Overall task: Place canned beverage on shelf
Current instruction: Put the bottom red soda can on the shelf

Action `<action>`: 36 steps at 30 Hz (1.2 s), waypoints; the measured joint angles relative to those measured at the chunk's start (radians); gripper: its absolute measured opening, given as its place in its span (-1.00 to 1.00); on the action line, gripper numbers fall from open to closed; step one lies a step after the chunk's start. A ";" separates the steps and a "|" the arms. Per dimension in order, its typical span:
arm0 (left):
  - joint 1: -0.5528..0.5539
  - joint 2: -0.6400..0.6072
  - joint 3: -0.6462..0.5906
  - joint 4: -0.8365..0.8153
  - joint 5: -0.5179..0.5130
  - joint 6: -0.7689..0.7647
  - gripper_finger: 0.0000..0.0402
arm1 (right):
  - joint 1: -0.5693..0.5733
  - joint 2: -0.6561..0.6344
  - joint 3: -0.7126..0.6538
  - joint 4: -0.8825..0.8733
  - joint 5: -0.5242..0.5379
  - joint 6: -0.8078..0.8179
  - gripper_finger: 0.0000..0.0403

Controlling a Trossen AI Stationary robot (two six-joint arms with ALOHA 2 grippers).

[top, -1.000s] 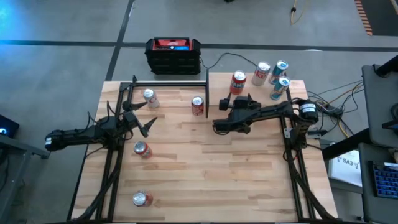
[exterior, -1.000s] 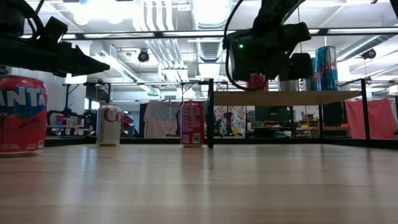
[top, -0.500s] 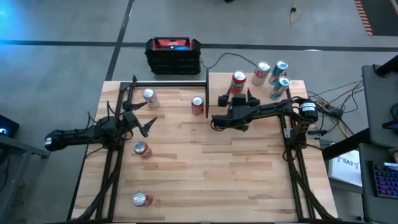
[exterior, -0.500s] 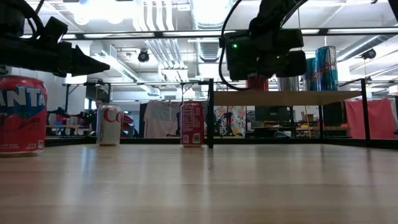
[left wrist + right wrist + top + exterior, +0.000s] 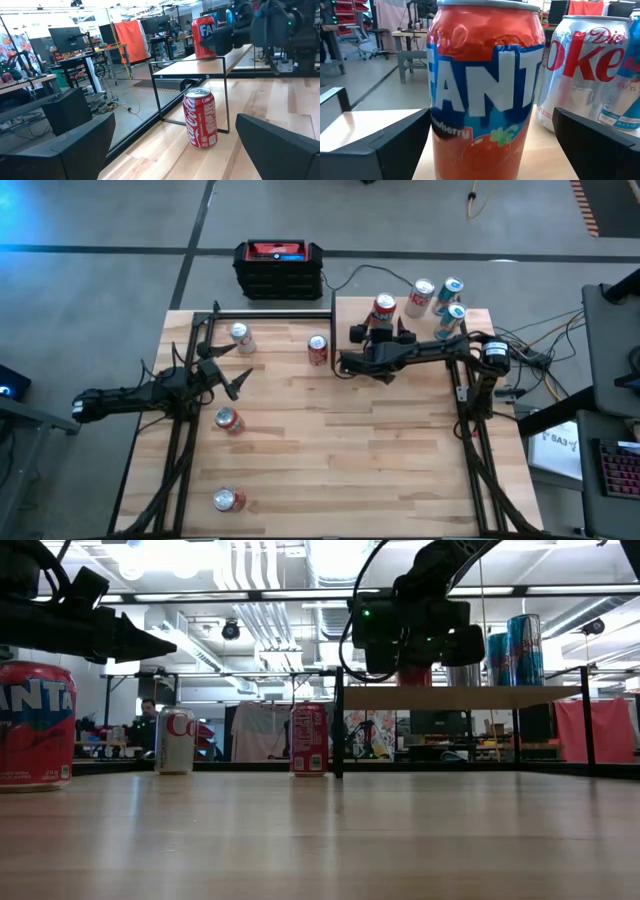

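The shelf (image 5: pixel 470 330), a pale board on thin black posts, stands at the table's far right. On it stand a red Fanta can (image 5: pixel 383 307), a Diet Coke can (image 5: pixel 420 297) and two blue cans (image 5: pixel 451 290). My right gripper (image 5: pixel 379 330) is level at the shelf's near side and open. Its fingers (image 5: pixel 375 145) stand on either side of the Fanta can (image 5: pixel 485 90) with a gap showing beside it. The can rests upright on the shelf board. My left gripper (image 5: pixel 228 372) waits open over the table's left side, facing a Coca-Cola can (image 5: pixel 201 117).
On the tabletop stand a Diet Coke can (image 5: pixel 240 337), a Coca-Cola can (image 5: pixel 318 350) by the shelf's left posts, and two red cans (image 5: pixel 229 420) (image 5: pixel 228 500) near the left arm. A black-and-red box (image 5: pixel 279 267) sits beyond the far edge. Bare wood spreads at the near middle (image 5: pixel 350 460).
My right gripper, still open, has moved a little toward the table's far edge, closer to the Fanta can on the shelf, and its wrist has turned somewhat. The cans have stayed where they were.
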 joint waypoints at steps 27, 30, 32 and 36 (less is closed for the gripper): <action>0.000 0.000 0.000 0.000 0.000 0.000 0.99 | -0.073 0.000 0.000 0.245 -0.030 -0.263 0.99; 0.000 0.000 0.000 0.000 0.000 0.000 0.99 | -0.074 0.000 0.000 0.267 -0.030 -0.284 0.99; 0.000 0.000 0.000 0.000 0.000 0.000 0.99 | -0.074 0.000 0.000 0.265 -0.030 -0.286 0.99; 0.000 0.000 0.000 0.000 0.000 0.000 0.99 | -0.075 0.000 0.000 0.265 -0.030 -0.287 0.98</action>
